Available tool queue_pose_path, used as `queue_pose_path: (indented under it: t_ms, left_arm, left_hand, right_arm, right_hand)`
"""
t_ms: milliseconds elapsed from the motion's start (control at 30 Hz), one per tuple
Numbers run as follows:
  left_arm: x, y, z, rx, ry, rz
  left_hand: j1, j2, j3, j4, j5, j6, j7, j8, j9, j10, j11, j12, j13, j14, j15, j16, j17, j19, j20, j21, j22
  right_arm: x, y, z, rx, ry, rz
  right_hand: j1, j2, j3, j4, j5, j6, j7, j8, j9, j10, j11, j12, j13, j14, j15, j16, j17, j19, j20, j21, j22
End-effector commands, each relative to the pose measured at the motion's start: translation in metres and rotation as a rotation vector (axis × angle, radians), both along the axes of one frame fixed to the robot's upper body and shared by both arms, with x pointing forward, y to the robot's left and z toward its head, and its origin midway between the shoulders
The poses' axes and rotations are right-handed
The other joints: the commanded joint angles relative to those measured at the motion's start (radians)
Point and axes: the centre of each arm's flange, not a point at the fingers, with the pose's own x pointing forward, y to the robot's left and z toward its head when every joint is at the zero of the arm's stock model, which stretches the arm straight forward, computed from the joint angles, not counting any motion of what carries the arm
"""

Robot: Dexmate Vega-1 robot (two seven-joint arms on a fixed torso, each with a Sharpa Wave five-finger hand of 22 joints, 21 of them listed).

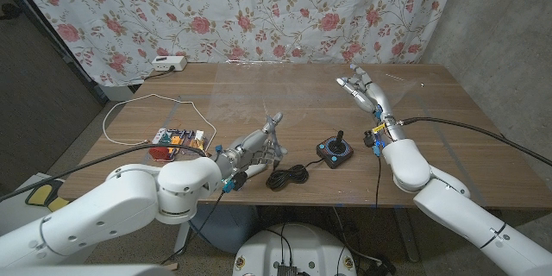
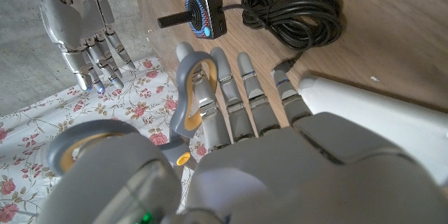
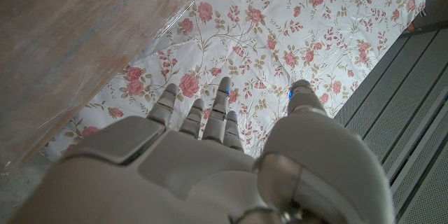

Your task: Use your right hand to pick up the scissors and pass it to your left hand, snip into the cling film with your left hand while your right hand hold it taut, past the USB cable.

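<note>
Left hand point(image 1: 250, 151) low over the near part of the wooden surface point(image 1: 259, 95), fingers point(image 2: 248, 101) stretched forward and threaded through the grey, yellow-lined handle loops of the scissors point(image 2: 189, 101). Grasp plain only from the left wrist view; from the head view, just the tool's grey tip poking up past the fingertips. Blades hidden in both, so open or closed: cannot tell.

Right hand point(image 1: 366, 90) raised over the far right part of the surface, well apart from the left, fingers spread and released, holding nothing. Seen from behind in the right wrist view point(image 3: 210, 154), fingers point(image 3: 224, 105) pointing toward the floral curtain point(image 3: 294, 35); seen again in the left wrist view point(image 2: 84, 31), fingers apart.

Cling film point(image 1: 250, 82) barely there in the head view: a faint sheen across the far middle of the surface. Clearer in the right wrist view, as a glossy sheet point(image 3: 77, 42) with a pale edge, lying beside the right hand and not gripped by it.

Black USB cable point(image 1: 289, 175) coiled just beside the left hand, on the near edge. Small black joystick controller point(image 1: 334, 149) next to the coil, between the two hands; both sharper in the left wrist view, cable point(image 2: 294, 17) and joystick point(image 2: 199, 7) ahead of the fingertips.

Further left in the head view: a colourful box point(image 1: 177, 141), a white cord point(image 1: 147, 108) looping across the surface, a white power strip point(image 1: 166, 64) at the far left edge.
</note>
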Motion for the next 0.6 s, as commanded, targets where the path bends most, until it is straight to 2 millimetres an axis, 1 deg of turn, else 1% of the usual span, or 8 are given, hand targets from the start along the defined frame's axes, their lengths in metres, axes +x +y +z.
queue_pose_path:
  t_ms: [33, 167, 300, 367, 433, 500, 567, 600]
  left_arm:
    - [-0.004, 0.002, -0.006, -0.015, 0.016, -0.002]
    - [-0.005, 0.003, -0.007, -0.013, 0.020, -0.003]
    - [-0.006, 0.004, -0.006, -0.015, 0.019, 0.001]
    - [-0.007, 0.004, -0.006, -0.016, 0.012, 0.007]
    - [-0.007, 0.004, -0.005, -0.016, 0.014, 0.004]
    - [-0.006, 0.004, -0.005, -0.008, 0.016, -0.001]
    - [-0.005, 0.002, -0.002, 0.000, 0.017, -0.013]
    - [-0.005, 0.002, -0.001, 0.006, 0.015, -0.017]
  left_hand:
    - [0.009, 0.006, -0.008, 0.000, 0.005, -0.045, 0.054, -0.003, 0.005, 0.005, 0.002, 0.003, 0.002, -0.010, 0.003, -0.003, -0.001, 0.000, -0.001, -0.003, 0.003]
    - [0.010, 0.007, -0.011, 0.000, 0.006, -0.050, 0.055, -0.006, 0.005, -0.002, 0.002, 0.004, 0.005, -0.019, 0.006, -0.006, -0.001, 0.000, -0.001, -0.004, 0.003]
    - [0.011, 0.008, -0.013, 0.001, 0.007, -0.051, 0.058, -0.009, 0.006, -0.002, 0.003, 0.002, 0.000, -0.019, 0.005, -0.006, -0.002, 0.000, -0.001, -0.005, 0.003]
    - [0.011, 0.009, -0.014, 0.001, 0.008, -0.052, 0.056, -0.010, 0.007, -0.001, 0.003, 0.002, -0.001, -0.017, 0.006, -0.006, -0.002, 0.000, -0.001, -0.005, 0.003]
    - [0.011, 0.010, -0.015, 0.001, 0.008, -0.051, 0.057, -0.010, 0.008, -0.001, 0.003, 0.002, -0.002, -0.017, 0.005, -0.006, -0.002, 0.000, -0.001, -0.006, 0.003]
    - [0.011, 0.010, -0.016, 0.001, 0.008, -0.051, 0.057, -0.011, 0.008, -0.001, 0.003, 0.003, -0.002, -0.017, 0.005, -0.006, -0.002, 0.001, -0.001, -0.006, 0.003]
    - [0.011, 0.010, -0.018, 0.002, 0.009, -0.052, 0.059, -0.011, 0.009, 0.000, 0.003, 0.003, -0.002, -0.017, 0.006, -0.006, -0.002, 0.001, -0.001, -0.006, 0.003]
    - [0.011, 0.010, -0.019, 0.002, 0.009, -0.051, 0.058, -0.011, 0.009, -0.002, 0.003, 0.004, 0.000, -0.016, 0.005, -0.006, -0.002, 0.001, -0.001, -0.006, 0.003]
  right_arm:
    - [0.002, 0.004, 0.017, -0.132, -0.006, -0.141]
    - [0.005, 0.009, 0.023, -0.191, -0.006, -0.175]
    - [0.010, 0.014, 0.030, -0.257, -0.005, -0.188]
    - [0.012, 0.018, 0.033, -0.308, -0.001, -0.200]
    - [0.015, 0.023, 0.038, -0.389, 0.014, -0.223]
    - [0.016, 0.025, 0.040, -0.412, 0.018, -0.233]
    - [0.019, 0.029, 0.043, -0.476, 0.038, -0.246]
    - [0.020, 0.031, 0.044, -0.495, 0.044, -0.252]
  right_hand:
    - [0.030, 0.008, 0.013, -0.018, 0.007, 0.008, -0.007, 0.010, 0.000, 0.005, -0.014, -0.003, 0.002, 0.003, -0.005, 0.005, -0.001, 0.012, 0.000, 0.006, 0.002]
    - [0.051, 0.008, 0.021, -0.028, 0.006, 0.002, -0.009, 0.008, 0.000, -0.004, -0.015, -0.009, 0.003, -0.004, -0.007, 0.002, -0.003, 0.015, 0.001, 0.006, 0.002]
    - [0.055, -0.005, 0.019, -0.031, 0.001, -0.008, -0.008, 0.004, 0.000, -0.019, -0.007, -0.018, 0.003, -0.019, -0.003, -0.003, -0.005, 0.011, 0.004, 0.003, 0.002]
    - [0.046, -0.016, 0.013, -0.024, -0.005, -0.012, -0.008, 0.001, 0.000, -0.063, -0.002, -0.037, 0.004, -0.064, 0.009, -0.017, -0.005, -0.017, 0.006, -0.007, 0.002]
    - [0.040, -0.020, 0.010, -0.018, -0.009, -0.028, -0.008, -0.005, 0.001, -0.096, -0.008, -0.048, 0.006, -0.086, 0.001, -0.019, -0.003, -0.040, 0.006, -0.011, 0.002]
    - [0.034, -0.021, 0.007, -0.014, -0.011, -0.052, -0.007, -0.013, 0.001, -0.116, 0.005, -0.054, 0.008, -0.101, 0.001, -0.020, -0.001, -0.055, 0.006, -0.012, 0.002]
    - [0.024, -0.027, 0.002, -0.010, -0.014, -0.060, -0.006, -0.015, 0.001, -0.128, 0.029, -0.055, 0.010, -0.111, 0.003, -0.019, 0.001, -0.067, 0.006, -0.011, 0.002]
    - [0.018, -0.030, -0.001, -0.008, -0.014, -0.068, -0.004, -0.016, 0.002, -0.140, 0.035, -0.057, 0.011, -0.122, 0.006, -0.019, 0.003, -0.076, 0.006, -0.012, 0.002]
